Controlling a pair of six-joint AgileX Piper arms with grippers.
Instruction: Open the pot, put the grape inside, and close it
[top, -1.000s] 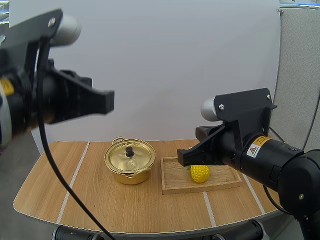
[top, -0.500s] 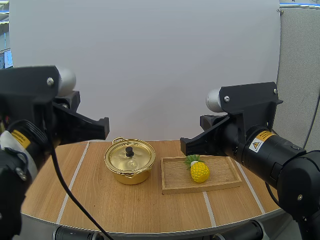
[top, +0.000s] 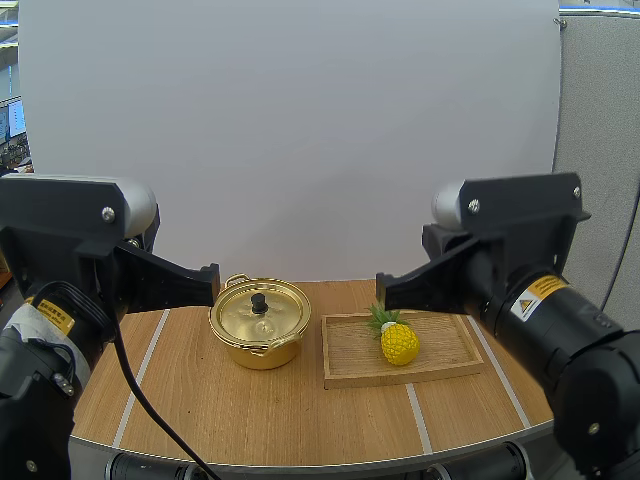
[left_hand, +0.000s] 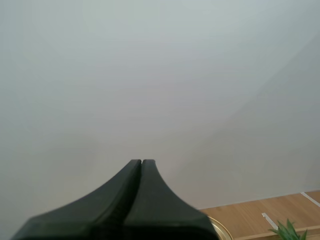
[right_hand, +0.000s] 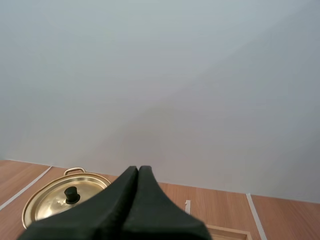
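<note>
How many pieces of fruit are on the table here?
1: a yellow pineapple on the wooden tray, right of the lidded pot. The closed pot's inside is hidden.

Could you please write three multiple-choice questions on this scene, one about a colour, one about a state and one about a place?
1. What colour is the pot?
A. red
B. gold
C. blue

2. In what state is its lid?
A. leaning against the pot's side
B. upside down inside the pot
C. closed on the pot, black knob up

3. Where does the yellow pineapple-shaped fruit lie?
A. on the wooden tray
B. inside the pot
C. on top of the lid

Answers:
1. B, since the pot's body and handles shine gold in the high view.
2. C, since the lid sits flat on the rim with its knob pointing up.
3. A, since the fruit rests on the tray's boards, to the right of the pot.
</note>
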